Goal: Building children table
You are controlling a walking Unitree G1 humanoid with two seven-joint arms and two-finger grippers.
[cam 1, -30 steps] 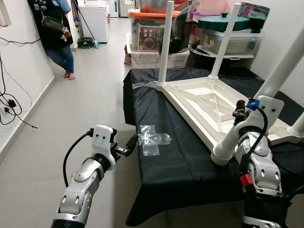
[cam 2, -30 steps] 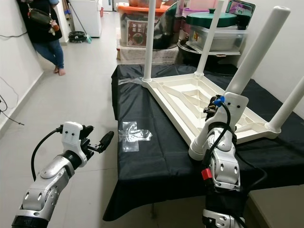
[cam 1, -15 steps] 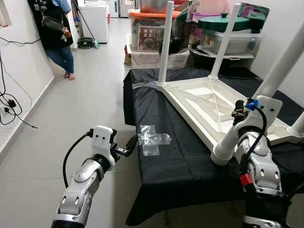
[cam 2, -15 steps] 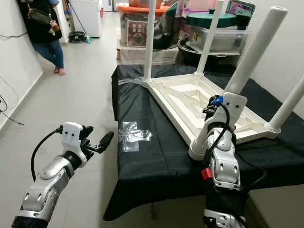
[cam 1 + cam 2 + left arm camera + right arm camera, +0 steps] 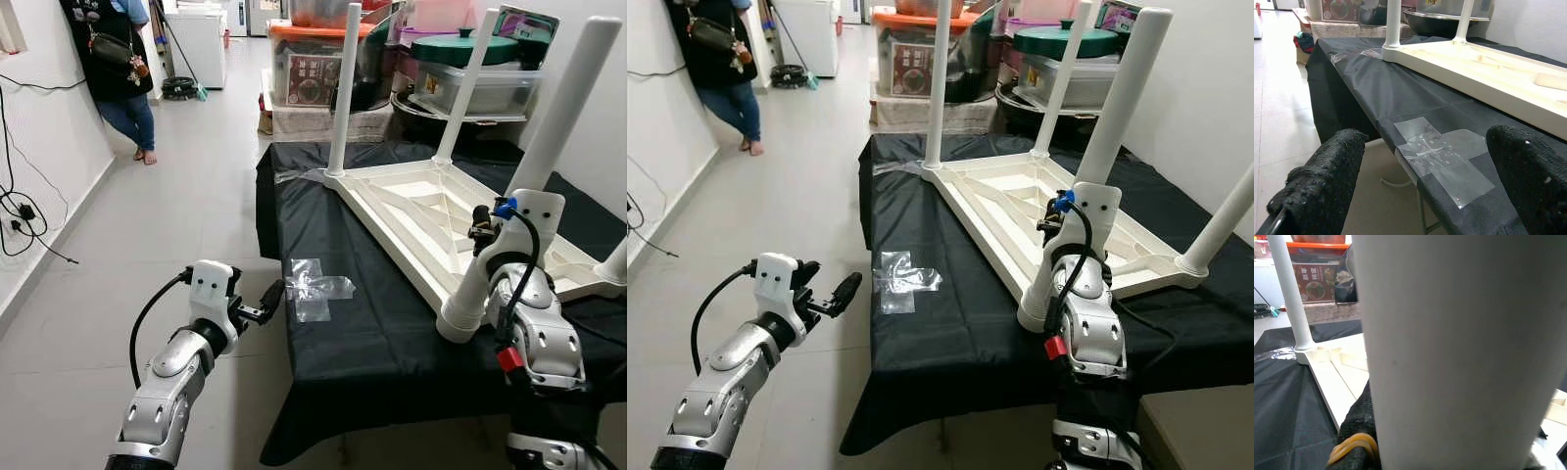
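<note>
A white children's table (image 5: 421,211) lies upside down on a black-covered bench (image 5: 362,333). Two legs stand at its far corners (image 5: 343,88) (image 5: 465,83), and another rises at the right edge (image 5: 617,262). My right gripper (image 5: 485,233) is shut on the near leg (image 5: 558,127), which leans up and to the right from its socket (image 5: 458,318). In the right wrist view that leg (image 5: 1449,347) is close up, with a black finger (image 5: 1359,428) against it. My left gripper (image 5: 270,297) is open beside the bench's left edge, facing a clear tape patch (image 5: 1442,152).
A person (image 5: 116,69) stands by the left wall down the corridor. Storage boxes (image 5: 313,59) and lidded pots (image 5: 460,49) crowd the space behind the bench. Cables (image 5: 20,211) trail along the left wall. Tiled floor (image 5: 186,186) lies to the left.
The near leg has swung more upright, its top moving left into the picture, and my right gripper has shifted slightly left with it. The left arm has stayed still.
</note>
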